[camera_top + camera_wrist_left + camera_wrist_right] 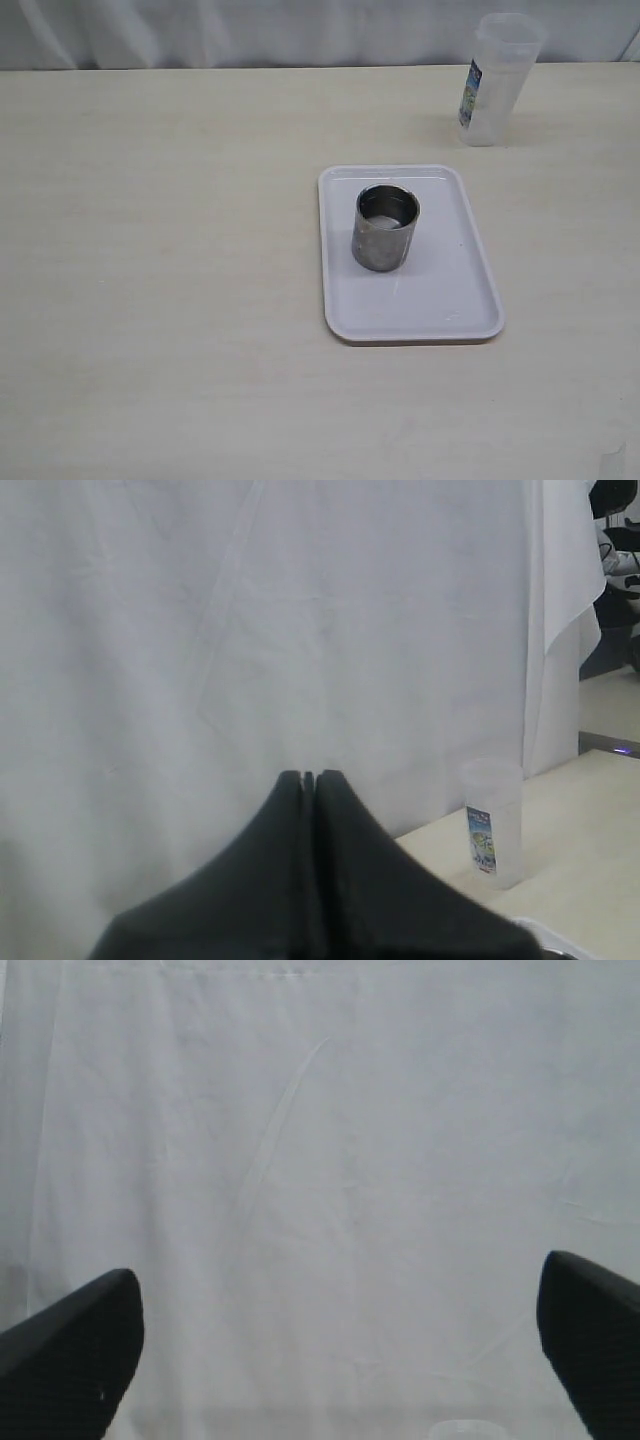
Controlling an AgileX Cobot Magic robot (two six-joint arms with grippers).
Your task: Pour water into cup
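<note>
Seen from outside, the cup stands upright on the tray. The pitcher is on the table, well beyond the tray's far right corner. The left wrist view shows the left fingers pressed together, empty. The right wrist view shows the right fingers wide apart, empty. I'd guess a clumsy grab could topple that light pitcher.

Cup on tray, mid table; pitcher behind-right.

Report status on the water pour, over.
Left tool shut, empty; right tool open, empty. Cup upright on white tray; pitcher standing off the tray, untouched. Nothing in the way.
</note>
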